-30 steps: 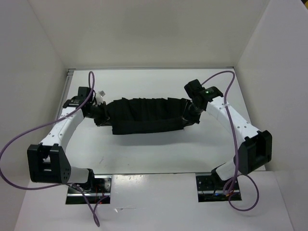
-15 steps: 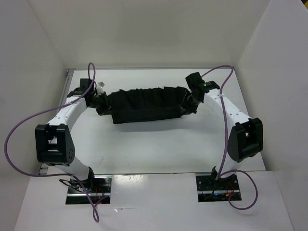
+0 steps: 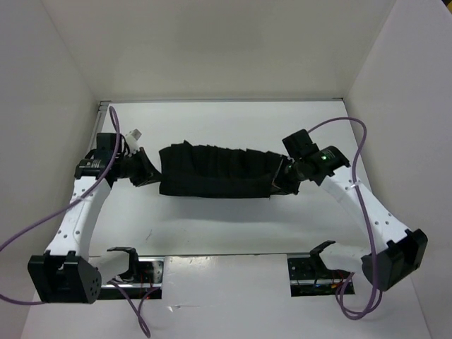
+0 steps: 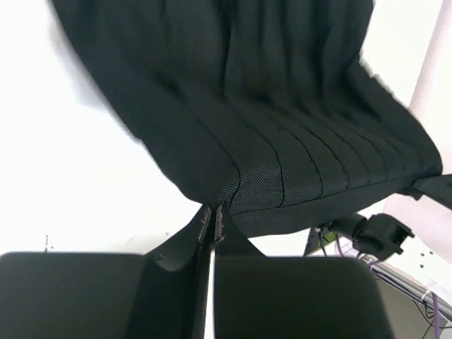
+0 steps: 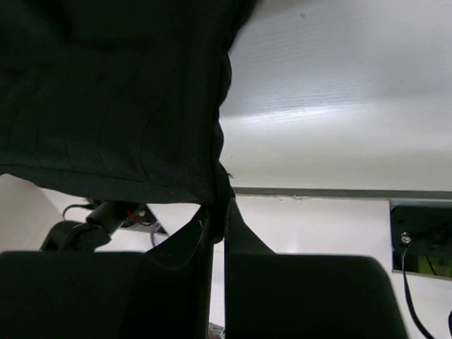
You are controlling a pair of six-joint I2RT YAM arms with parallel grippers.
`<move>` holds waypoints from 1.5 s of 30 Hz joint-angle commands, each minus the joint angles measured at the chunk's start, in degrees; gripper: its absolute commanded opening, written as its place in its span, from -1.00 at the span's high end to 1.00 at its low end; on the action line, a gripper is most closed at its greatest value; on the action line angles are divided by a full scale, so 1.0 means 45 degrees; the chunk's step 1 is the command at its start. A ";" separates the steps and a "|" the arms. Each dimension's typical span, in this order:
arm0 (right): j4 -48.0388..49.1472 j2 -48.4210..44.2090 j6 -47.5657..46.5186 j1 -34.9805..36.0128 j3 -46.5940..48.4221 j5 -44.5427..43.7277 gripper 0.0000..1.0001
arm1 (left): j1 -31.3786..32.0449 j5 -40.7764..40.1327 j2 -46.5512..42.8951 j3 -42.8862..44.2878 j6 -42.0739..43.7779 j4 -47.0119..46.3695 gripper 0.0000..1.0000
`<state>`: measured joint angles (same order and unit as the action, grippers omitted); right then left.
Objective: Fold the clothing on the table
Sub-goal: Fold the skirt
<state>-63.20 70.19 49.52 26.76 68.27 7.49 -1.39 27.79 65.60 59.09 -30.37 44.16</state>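
**Black garment stretched between two clenched grips**

The clothing [image 3: 215, 173] runs as a long pleated band across the middle of the worktop [image 3: 226, 226], one end pointing to 9 o'clock and the other to 3 o'clock. Its middle sags slightly toward 6 o'clock, and a faint shadow lies along its near edge.

The left jaws are at the 9 o'clock end. In the left wrist view they are pressed together, pinching the hem of the clothing [image 4: 282, 127]. The right jaws are at the 3 o'clock end, clenched on a corner of the clothing [image 5: 106, 106], with the fabric bunched between them.

Bare worktop lies at 12 o'clock up to the back wall [image 3: 212, 49], and at 6 o'clock down to the arm bases. The side walls stand close outside both arms, at 9 and 3 o'clock. Purple cables [image 3: 360, 141] loop beside each arm.
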 commanded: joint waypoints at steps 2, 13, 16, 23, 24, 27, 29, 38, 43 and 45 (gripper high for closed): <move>-0.0841 0.0024 0.0386 -0.0670 0.0647 -0.0765 1.00 | -0.0199 -0.0941 0.0163 -0.0241 -0.0243 0.0325 1.00; 0.2382 0.4162 -0.1512 -0.2489 0.1800 -0.1390 1.00 | -0.0315 -0.1332 0.5376 0.1711 -0.0243 -0.2585 1.00; 0.2929 0.4906 -0.1629 -0.2743 0.1802 -0.1527 1.00 | -0.0317 -0.1469 0.6568 0.2451 -0.0243 -0.2724 1.00; 0.4568 0.6275 -0.1513 -0.3115 0.2329 -0.1390 0.69 | -0.0317 -0.1216 0.8759 0.3878 -0.0633 -0.3875 0.11; 0.4862 0.6450 -0.1512 -0.3290 0.2638 -0.1506 0.43 | -0.0317 -0.1041 0.9167 0.4383 -0.0808 -0.4070 0.05; 0.5956 0.6452 -0.1239 -0.3407 0.3146 -0.2555 0.21 | -0.0453 -0.0533 0.9619 0.5264 -0.1373 -0.4773 -0.30; 0.6618 0.6046 -0.1238 -0.3408 0.3265 -0.3301 0.05 | -0.0686 -0.0415 0.9621 0.6163 -0.1648 -0.5047 -0.30; 0.6314 0.4265 -0.2291 -0.3408 0.1766 -0.4828 -0.15 | -0.0378 0.0753 0.6637 0.3947 -0.1923 -0.5750 -0.14; 0.6777 0.4381 -0.3268 -0.3817 0.0418 -0.2043 -0.13 | 0.0483 0.1831 0.6339 0.2769 -0.2079 -0.6220 0.63; 0.6896 0.4924 -0.3774 -0.3935 0.0299 -0.1451 -0.13 | 0.0756 0.1832 0.6689 0.2767 -0.2079 -0.6220 0.67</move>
<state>-33.91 90.13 37.17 10.33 71.18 -4.78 0.45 32.14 94.43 72.64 -39.35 18.35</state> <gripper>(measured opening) 0.565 0.172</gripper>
